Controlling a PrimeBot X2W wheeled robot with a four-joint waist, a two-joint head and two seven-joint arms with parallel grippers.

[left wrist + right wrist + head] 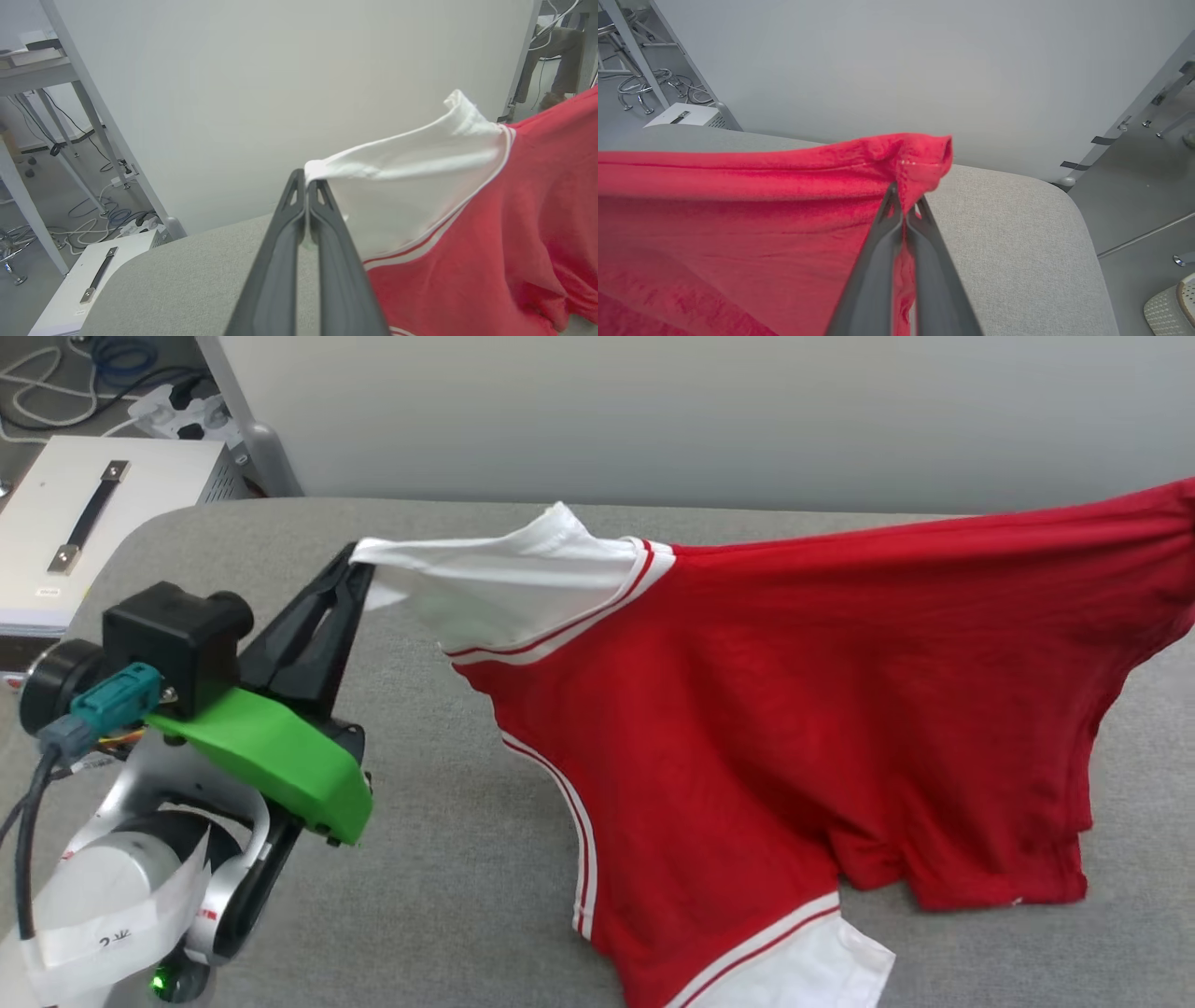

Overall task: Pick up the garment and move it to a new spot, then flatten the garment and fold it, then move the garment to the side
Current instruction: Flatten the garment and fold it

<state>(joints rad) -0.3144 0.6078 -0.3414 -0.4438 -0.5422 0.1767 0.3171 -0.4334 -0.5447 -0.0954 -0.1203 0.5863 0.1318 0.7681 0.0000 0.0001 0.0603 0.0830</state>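
"What has the left claw got hold of?"

"Its two dark fingers are pressed together on the very edge of a white sleeve, pinching a thin fold of cloth. The right claw is clamped the same way on a red corner at the hem end, where you can see a line of stitching."

"Why so far apart?"

"To pull it taut, I'd say. The garment hangs between them above the grey table, with its top edge drawn nearly straight. A tight edge lets the rest drop open instead of bunching, which should help with laying it flat."

"Which way does it run?"

"Sideways. Its long axis goes across the table, with the sleeve end toward the robot's left and the hem toward its right. The body sags below that line, and the second white sleeve droops at the near edge. The lowest folds seem to rest on the table, though I can't be sure."

"And the print?"

"I can't see it from here, only plain red."
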